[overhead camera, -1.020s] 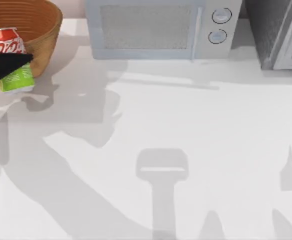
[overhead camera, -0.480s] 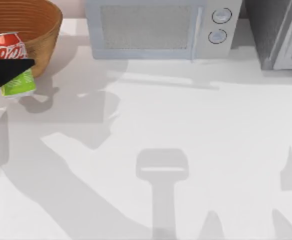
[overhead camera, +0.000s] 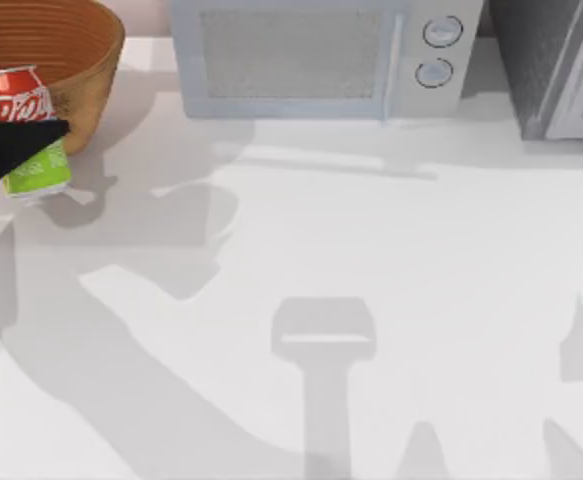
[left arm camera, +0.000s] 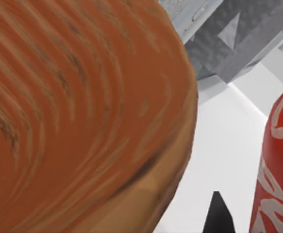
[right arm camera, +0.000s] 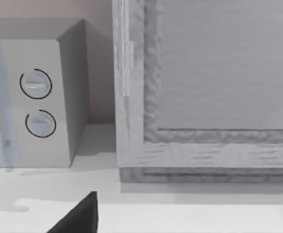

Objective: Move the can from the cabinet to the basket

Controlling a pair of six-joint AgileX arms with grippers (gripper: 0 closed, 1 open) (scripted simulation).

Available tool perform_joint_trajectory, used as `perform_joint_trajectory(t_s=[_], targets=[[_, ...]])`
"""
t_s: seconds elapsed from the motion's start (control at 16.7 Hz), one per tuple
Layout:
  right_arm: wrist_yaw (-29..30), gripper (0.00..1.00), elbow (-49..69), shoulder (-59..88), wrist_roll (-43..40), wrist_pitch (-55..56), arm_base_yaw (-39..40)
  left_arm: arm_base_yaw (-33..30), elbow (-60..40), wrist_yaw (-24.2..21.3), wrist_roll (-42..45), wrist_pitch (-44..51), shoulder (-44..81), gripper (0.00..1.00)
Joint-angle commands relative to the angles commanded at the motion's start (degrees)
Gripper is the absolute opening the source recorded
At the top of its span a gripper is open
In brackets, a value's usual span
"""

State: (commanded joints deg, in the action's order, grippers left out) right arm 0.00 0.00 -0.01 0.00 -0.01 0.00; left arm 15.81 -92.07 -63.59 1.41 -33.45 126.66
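The can (overhead camera: 23,128), red above and lime-green below, hangs at the far left of the top view, over the near rim of the basket (overhead camera: 71,45). My left gripper (overhead camera: 11,142) is shut on the can's middle, its black fingers crossing the label. In the left wrist view the basket's woven wall (left arm camera: 73,111) is very close, with the can's red side (left arm camera: 279,165) beside it and one black fingertip (left arm camera: 218,216) below. The cabinet (overhead camera: 546,65) stands at the back right, and its pale front panel (right arm camera: 214,68) faces the right wrist camera. A dark part of my right gripper (right arm camera: 80,216) shows before it.
A light grey microwave (overhead camera: 311,55) with two round knobs (overhead camera: 439,50) stands at the back, between basket and cabinet. It also appears beside the cabinet as the microwave (right arm camera: 39,97) in the right wrist view. The white table (overhead camera: 371,280) carries only arm shadows.
The can, held in my left gripper, has moved slightly toward the front since a second ago. It has barely shifted in the last half second.
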Motion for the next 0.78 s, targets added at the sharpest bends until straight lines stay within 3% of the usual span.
perform_joint_trajectory(t_s=[0.42, 0.78], targets=[[0.00, 1.00, 0.00, 0.00, 0.00, 0.00, 0.00, 0.00, 0.00, 0.00, 0.00, 0.00, 0.00, 0.98], [0.00, 1.00, 0.00, 0.00, 0.00, 0.00, 0.00, 0.00, 0.00, 0.00, 0.00, 0.00, 0.00, 1.00]])
